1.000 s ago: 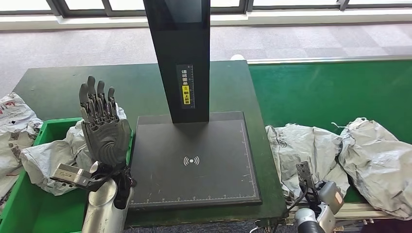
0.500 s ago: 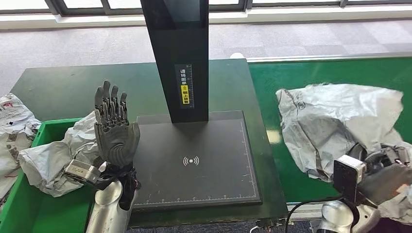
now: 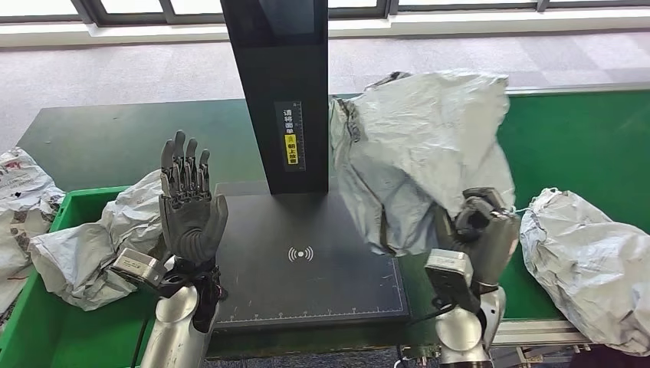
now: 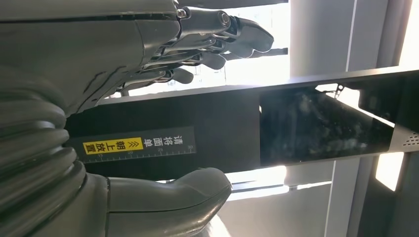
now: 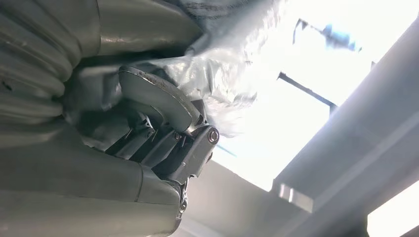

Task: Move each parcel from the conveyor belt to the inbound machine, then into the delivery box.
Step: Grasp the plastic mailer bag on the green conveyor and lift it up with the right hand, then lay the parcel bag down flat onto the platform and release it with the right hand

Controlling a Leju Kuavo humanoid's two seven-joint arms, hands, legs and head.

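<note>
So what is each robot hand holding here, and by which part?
The right robot hand grips the crumpled grey plastic parcel by its lower edge; the left robot hand holds nothing.

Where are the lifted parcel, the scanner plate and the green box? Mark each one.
lifted parcel (image 3: 421, 146), head view, middle of its crumpled grey wrap.
scanner plate (image 3: 306, 287), head view, bare dark surface below the symbol.
green box (image 3: 46, 333), head view, inner floor.

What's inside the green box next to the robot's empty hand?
The green box holds one crumpled grey parcel, lying toward its far end beside the raised left hand. Whatever sits beneath that parcel is covered, and the box's left part runs out of the picture.
</note>
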